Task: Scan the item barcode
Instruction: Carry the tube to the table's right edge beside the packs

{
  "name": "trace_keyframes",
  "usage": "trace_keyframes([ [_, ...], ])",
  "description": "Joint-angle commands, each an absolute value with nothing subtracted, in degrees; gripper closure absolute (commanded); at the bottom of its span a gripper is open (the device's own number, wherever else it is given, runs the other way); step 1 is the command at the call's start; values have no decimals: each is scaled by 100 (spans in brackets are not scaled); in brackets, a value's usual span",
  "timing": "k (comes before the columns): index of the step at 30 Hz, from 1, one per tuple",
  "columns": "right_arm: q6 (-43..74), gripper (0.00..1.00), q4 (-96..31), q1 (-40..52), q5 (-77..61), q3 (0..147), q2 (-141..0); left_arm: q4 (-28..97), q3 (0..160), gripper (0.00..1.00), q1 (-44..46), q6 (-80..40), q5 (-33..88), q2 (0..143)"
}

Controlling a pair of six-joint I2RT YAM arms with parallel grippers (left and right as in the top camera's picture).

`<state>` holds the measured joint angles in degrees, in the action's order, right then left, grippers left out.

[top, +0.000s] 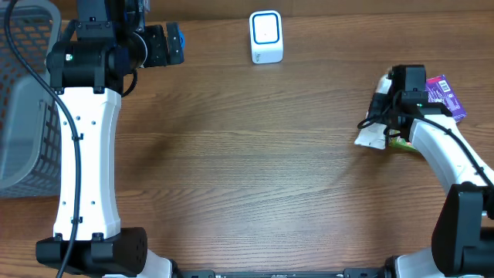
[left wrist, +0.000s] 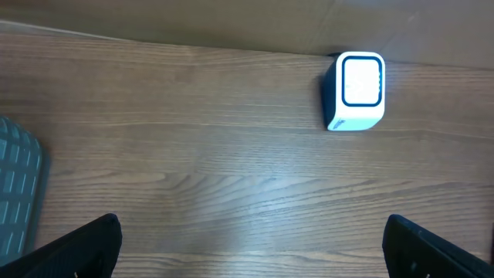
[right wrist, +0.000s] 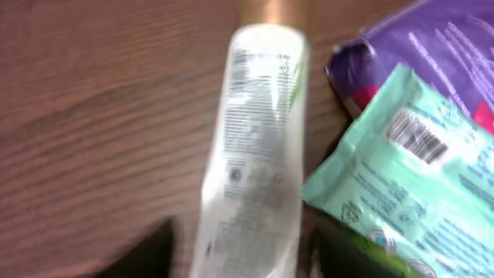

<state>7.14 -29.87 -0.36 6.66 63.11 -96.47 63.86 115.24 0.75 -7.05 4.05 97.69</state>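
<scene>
While motion blur smears the right wrist view, the right gripper (right wrist: 243, 259) shows only as two dark shapes at the bottom edge. They sit apart on either side of a white tube (right wrist: 251, 154) without pressing on it, so the jaws are parted and grasp nothing. The tube lies flat on the wooden table (top: 247, 170) at the far right, its print too blurred to read and its lower end cut off by the frame. Seen from overhead, the right arm (top: 444, 147) covers most of the tube, leaving only its two white ends showing.

Beside it lie a purple packet (right wrist: 432, 46), cropped at the top corner, a green packet (right wrist: 401, 185) with one corner lying over the purple one, and a third packet mostly out of sight. A barcode (right wrist: 417, 135) on the green packet's upper face is soft but recognisable.

The left gripper (left wrist: 255, 255) is cut down to two black fingertips in the bottom corners of its own view, spread wide over bare table and holding nothing. The scanner (top: 266, 36) stands at the table's back edge, well apart from the tube. A grey basket (top: 23, 100) at the left is partly hidden by the left arm (top: 85, 139) and cropped by the frame.

Count: two arms, one scanner, one tube, three packets, one basket.
</scene>
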Motion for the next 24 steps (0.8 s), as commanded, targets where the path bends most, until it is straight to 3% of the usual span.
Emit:
trace_keyframes([
  [1, 489, 18, -3356, -40, 486, 6873, -9500, 6386, 11601, 0, 78, -600, 405, 9815],
  [7, 484, 2, -4943, -10, -261, 8412, -9048, 6388, 11601, 0, 78, -600, 405, 9815],
  [16, 467, 0, -7940, 561, -1382, 11111, -8051, 6386, 11601, 0, 78, -600, 405, 9815],
  [24, 464, 0, -8331, 781, -1531, 11402, -7153, 6386, 11601, 0, 78, -600, 405, 9815],
])
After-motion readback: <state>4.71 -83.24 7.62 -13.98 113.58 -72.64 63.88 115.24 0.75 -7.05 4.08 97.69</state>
